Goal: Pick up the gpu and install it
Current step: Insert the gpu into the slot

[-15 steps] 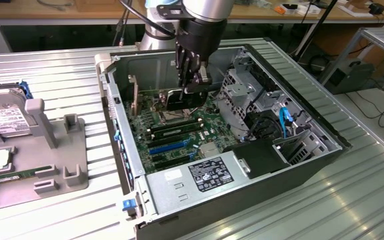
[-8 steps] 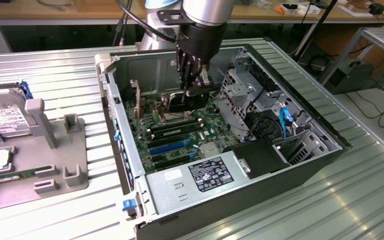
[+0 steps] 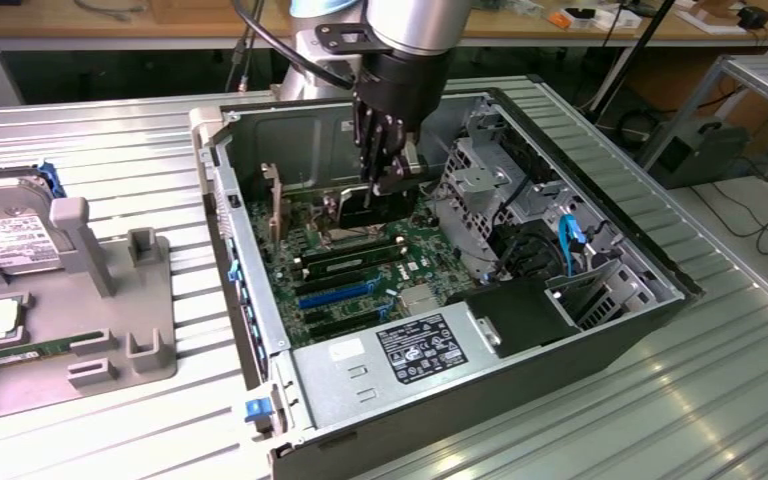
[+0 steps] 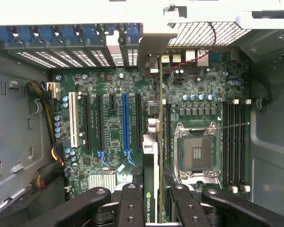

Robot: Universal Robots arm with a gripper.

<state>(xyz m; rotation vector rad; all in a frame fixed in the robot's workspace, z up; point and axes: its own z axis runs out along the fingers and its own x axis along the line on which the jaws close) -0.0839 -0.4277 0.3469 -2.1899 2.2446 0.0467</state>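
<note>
The gpu appears edge-on in the wrist view as a thin green card with a dark labelled face. My gripper is shut on it, with black fingers on either side. Its silver bracket end points toward the case's rear slot openings. The card stands upright over the green motherboard, between the blue expansion slot and the CPU socket. In the exterior view my gripper reaches down into the open computer case, with the gpu just below its fingers.
Inside the case are a power supply, a metal drive cage and bundled cables. On the exterior view's left, a grey fixture tray holds a silver hard drive. The case walls close in on all sides.
</note>
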